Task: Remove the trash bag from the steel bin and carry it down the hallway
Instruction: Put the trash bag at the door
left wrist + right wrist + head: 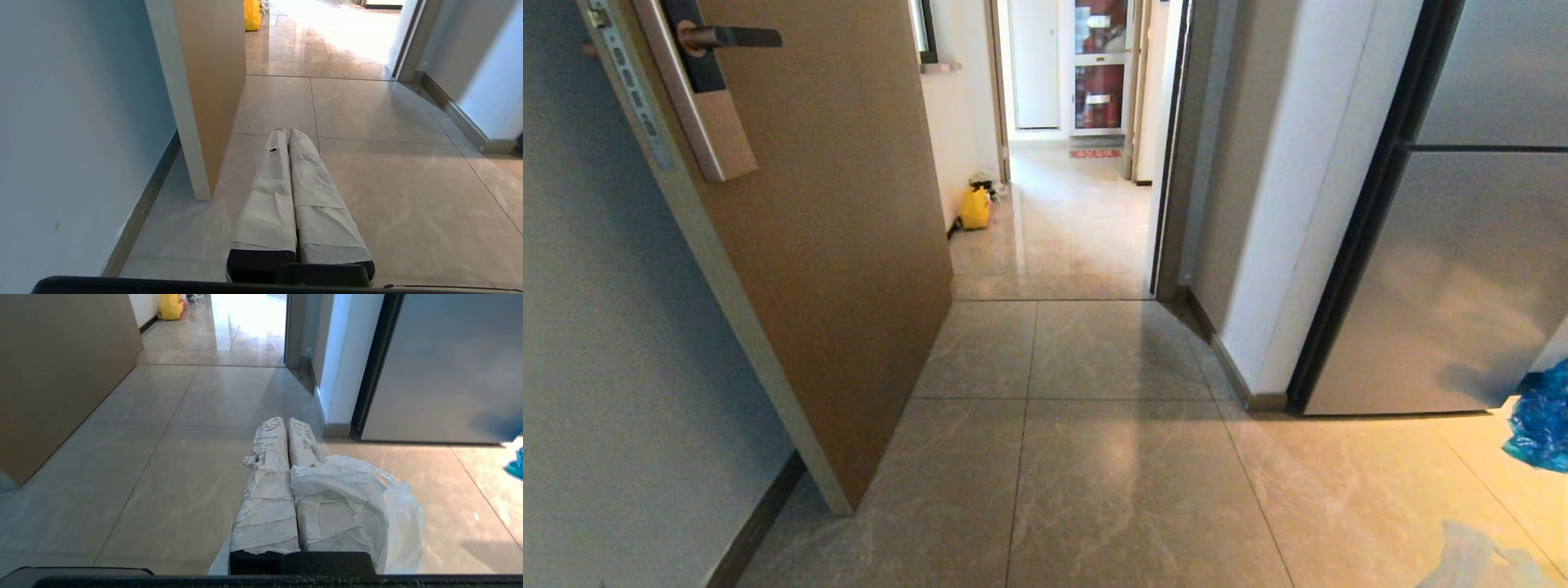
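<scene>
The trash bag (367, 498), thin white plastic, is draped over one finger of my right gripper (286, 420) and hangs beside and below it. That gripper's taped fingers are shut, with the bag's plastic pinched between them. A pale corner of the trash bag (1478, 559) shows at the lower right of the head view. My left gripper (286, 131) is shut with nothing in it and points level over the floor tiles. The steel bin is out of view.
An open brown door (833, 245) stands on the left, a white wall corner (1290, 245) and a grey appliance front (1462, 269) on the right. Between them the doorway opens onto the hallway (1062, 229). A yellow bag (974, 207) sits by the hallway's left wall. Blue plastic (1539, 425) lies far right.
</scene>
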Controlling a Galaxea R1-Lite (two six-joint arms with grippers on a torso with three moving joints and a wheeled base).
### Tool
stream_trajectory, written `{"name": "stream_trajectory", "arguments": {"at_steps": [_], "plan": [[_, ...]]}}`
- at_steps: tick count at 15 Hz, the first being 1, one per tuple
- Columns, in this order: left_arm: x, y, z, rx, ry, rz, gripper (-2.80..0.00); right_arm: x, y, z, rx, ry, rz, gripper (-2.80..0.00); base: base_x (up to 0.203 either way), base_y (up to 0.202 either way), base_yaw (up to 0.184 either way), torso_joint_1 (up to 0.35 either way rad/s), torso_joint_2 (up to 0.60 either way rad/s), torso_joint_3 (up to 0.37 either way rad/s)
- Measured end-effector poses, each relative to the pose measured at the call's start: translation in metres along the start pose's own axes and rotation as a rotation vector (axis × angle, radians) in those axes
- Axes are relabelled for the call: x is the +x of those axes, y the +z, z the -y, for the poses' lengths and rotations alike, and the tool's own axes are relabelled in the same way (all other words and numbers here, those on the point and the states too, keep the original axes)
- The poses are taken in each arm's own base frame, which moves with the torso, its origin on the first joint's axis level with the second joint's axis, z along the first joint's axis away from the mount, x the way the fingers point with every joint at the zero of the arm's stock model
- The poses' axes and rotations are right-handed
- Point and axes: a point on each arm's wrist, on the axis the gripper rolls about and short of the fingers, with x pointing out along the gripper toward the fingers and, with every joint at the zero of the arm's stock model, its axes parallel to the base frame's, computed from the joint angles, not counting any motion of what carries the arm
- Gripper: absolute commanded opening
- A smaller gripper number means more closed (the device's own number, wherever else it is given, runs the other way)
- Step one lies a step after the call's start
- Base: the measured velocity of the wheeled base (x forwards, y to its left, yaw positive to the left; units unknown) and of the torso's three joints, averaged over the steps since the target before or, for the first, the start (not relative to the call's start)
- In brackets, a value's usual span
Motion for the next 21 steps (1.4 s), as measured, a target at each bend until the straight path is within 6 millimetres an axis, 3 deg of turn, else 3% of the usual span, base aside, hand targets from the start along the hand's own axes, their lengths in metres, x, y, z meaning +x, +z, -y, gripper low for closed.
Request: {"name": "stream_trajectory", "arguments": {"at_steps": [21], "plan": [[0.0000,0.0000,0.0000,0.000,0.000,0.000,-2.80,0.0000,0.0000,0.0000,0.000,0.000,0.000,-2.80,0.193,0.000,0.000,0.003,0.00,0.002]]}}
